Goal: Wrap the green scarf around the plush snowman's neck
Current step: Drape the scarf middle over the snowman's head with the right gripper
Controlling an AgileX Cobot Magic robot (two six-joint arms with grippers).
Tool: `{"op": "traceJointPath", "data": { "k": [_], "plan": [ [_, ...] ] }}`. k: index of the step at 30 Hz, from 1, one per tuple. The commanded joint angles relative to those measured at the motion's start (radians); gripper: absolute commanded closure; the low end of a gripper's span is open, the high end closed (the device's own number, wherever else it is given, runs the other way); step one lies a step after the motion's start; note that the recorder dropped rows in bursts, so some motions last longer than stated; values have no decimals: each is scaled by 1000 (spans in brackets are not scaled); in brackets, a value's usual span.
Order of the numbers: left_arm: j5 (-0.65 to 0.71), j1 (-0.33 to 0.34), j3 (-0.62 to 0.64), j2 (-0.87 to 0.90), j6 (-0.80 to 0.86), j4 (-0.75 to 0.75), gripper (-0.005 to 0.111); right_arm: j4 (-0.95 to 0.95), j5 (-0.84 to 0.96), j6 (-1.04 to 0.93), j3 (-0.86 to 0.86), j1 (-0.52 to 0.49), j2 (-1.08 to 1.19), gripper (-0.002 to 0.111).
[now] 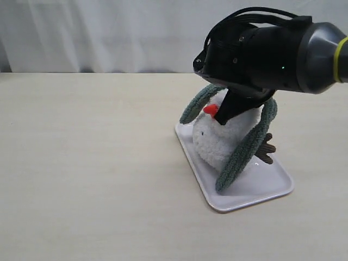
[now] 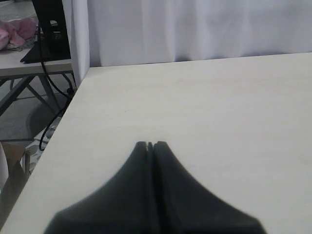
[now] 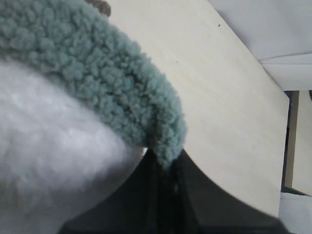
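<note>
Your right gripper point(image 3: 163, 161) is pinching a fold of the green scarf point(image 3: 107, 83) between its closed jaws. The fleece is bunching right at the tips and pressing against the white fluff of the plush snowman point(image 3: 48, 146).

In the exterior view, that arm is reaching in from the upper right of the frame. Its black fingers are crossing in front of the toy's head, just beside the orange-red nose point(image 1: 211, 110). The scarf is draping over the toy in two strands. One is arching out to the left of the head, and its end is dropping toward the far corner of the white tray point(image 1: 255, 187). The other, longer strand is running down the right side of the body, past the brown twig arm point(image 1: 266, 149), and its rounded end is touching the tray near the front edge. The snowman's neck is hiding behind the gripper, so you cannot tell how the scarf is lying there.

The plush snowman is resting on the tray, right of centre in the frame, on the pale table point(image 1: 81, 163).

Your left gripper point(image 2: 150, 145) is hovering over bare tabletop with its jaws pressed together, holding nothing.
</note>
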Motion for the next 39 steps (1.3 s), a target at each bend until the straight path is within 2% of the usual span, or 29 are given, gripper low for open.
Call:
{"op": "traceJointPath", "data": {
  "k": [1, 8, 15, 19, 39],
  "plan": [
    [-31, -2, 2, -2, 0, -13, 107, 12, -1, 5, -37, -7, -29, 104],
    [-31, -2, 2, -2, 0, -13, 107, 139, 13, -7, -143, -7, -83, 104],
    [-31, -2, 2, -2, 0, -13, 107, 203, 7, -7, -148, -7, -76, 104],
    [-31, -2, 2, -2, 0, -13, 107, 260, -56, 0, -148, -7, -45, 104],
    [-31, -2, 2, -2, 0, -13, 107, 74, -65, 24, -159, -9, 25, 104]
  ]
}}
